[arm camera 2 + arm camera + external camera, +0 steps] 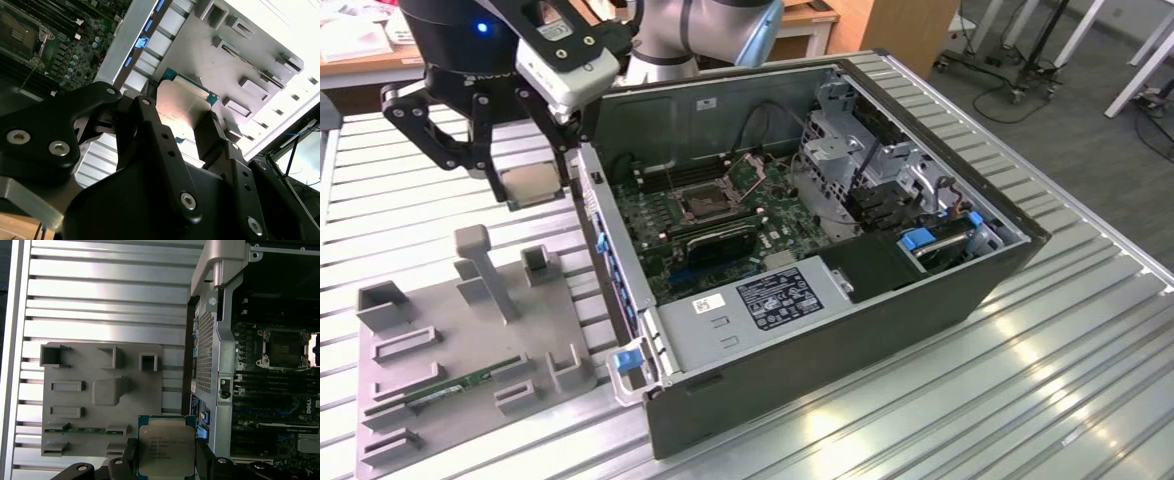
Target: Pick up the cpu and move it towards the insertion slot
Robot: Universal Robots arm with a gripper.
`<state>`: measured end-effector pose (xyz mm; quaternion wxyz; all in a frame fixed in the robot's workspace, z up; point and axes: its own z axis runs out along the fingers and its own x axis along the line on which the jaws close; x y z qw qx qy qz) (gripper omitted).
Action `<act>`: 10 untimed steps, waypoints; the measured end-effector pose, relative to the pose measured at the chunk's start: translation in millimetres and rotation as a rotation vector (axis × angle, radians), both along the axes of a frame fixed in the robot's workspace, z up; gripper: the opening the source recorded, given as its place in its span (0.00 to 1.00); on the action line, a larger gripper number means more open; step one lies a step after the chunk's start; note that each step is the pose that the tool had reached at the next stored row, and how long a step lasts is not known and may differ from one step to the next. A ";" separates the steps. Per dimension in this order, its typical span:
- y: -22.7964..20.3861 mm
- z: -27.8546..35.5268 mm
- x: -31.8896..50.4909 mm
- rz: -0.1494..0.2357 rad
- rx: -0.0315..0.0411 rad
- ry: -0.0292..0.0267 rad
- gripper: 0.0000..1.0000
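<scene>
The cpu (531,185), a thin square chip with a silver top and a green rim, hangs in the air with my gripper (520,183) shut on its two opposite edges. It is at the exterior view's left of the open computer case, above the ribbed table, just outside the case wall. Both wrist views show the cpu (166,447) (182,107) between the black fingers (131,456). The insertion slot (704,203), a dark square socket in a silver bracket, lies on the motherboard inside the case, and the wrist views show this insertion slot (283,347) (20,32) apart from the chip.
A grey fixture plate (454,340) with upright holders lies under and in front of the gripper; a green memory stick (454,385) rests in it. The case's side wall (607,250) stands between the chip and the motherboard. Drive cages and cables fill the case's far side.
</scene>
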<state>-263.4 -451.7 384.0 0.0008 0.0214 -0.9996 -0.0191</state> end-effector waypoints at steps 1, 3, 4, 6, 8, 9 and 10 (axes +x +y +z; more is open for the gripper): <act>0.0 0.0 1.0 0.000 0.0000 0.0000 0.55; 0.0 0.0 3.1 0.000 0.0000 0.0001 0.55; 0.0 0.0 4.2 0.000 0.0000 0.0000 0.55; 0.0 0.0 6.8 0.000 0.0000 0.0000 0.55; 0.0 0.0 9.5 0.000 -0.0001 0.0001 0.55; 0.0 0.0 10.8 0.000 -0.0001 0.0001 0.55; 0.0 0.0 12.2 0.000 0.0000 0.0000 0.55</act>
